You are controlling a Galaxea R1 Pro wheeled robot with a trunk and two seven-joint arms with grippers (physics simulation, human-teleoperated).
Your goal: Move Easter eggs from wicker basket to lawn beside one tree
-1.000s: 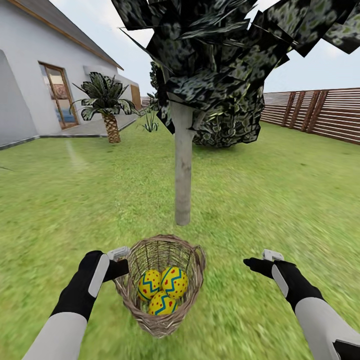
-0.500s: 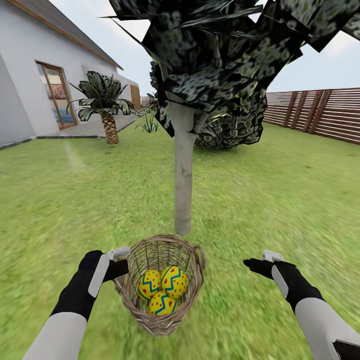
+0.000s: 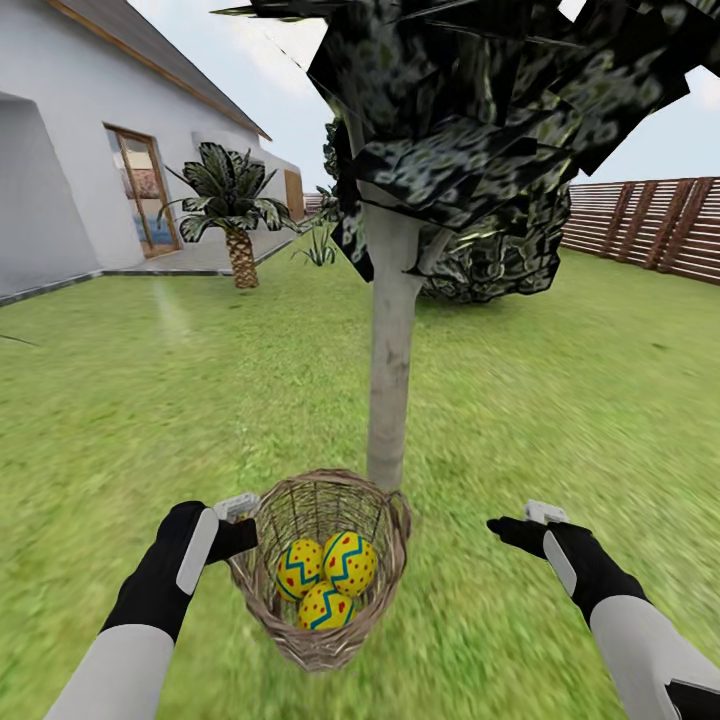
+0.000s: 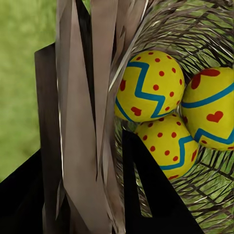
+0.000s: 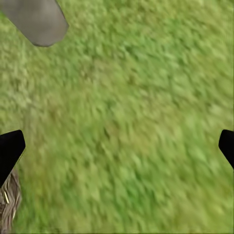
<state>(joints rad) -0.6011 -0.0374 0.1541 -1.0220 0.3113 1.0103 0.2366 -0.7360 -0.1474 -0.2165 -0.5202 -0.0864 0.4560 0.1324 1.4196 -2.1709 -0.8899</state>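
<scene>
Your left gripper is clamped on the rim of the wicker basket, one finger inside the weave and one outside. Your right gripper hangs spread wide and empty over the lawn. All three Easter eggs lie bunched in the basket's bottom, just short of the tree. The basket's mouth tips up and back toward you, its long axis leaning off vertical; the eggs' long axes lie at mixed angles. The risk, as I judge it: a thin twig rim could slip in that hold, or a further tilt could roll the eggs out unplaced.
</scene>
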